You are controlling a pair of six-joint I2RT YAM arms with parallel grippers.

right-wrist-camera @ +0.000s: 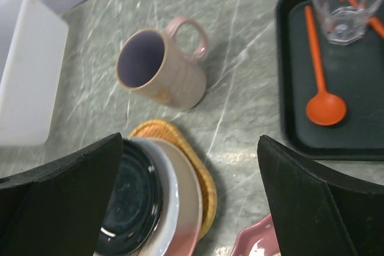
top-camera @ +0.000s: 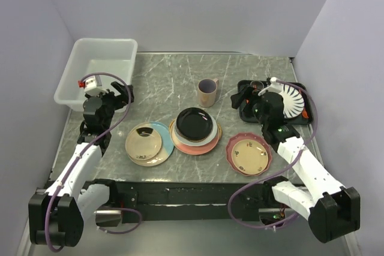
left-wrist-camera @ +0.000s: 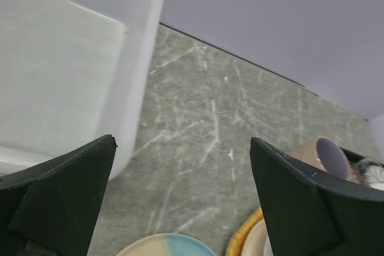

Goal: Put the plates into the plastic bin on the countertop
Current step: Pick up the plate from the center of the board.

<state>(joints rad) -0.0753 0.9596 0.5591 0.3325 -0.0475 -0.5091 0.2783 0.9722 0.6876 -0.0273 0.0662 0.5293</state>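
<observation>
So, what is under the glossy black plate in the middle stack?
Under the black plate only rims show: a white plate, a pink plate and a woven tan edge. Their middles are covered, so more plates may hide there.

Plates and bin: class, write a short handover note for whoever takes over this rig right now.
Left gripper: open, empty, beside the bin.
Right gripper: open, empty, by the tray.
Plates: all on the countertop: black-topped stack in the centre, cream-and-blue plates to its left, pink scalloped plate with a small cream plate on it to the right.
Done: nothing; the bin is empty.
Left: every plate into the bin.
</observation>
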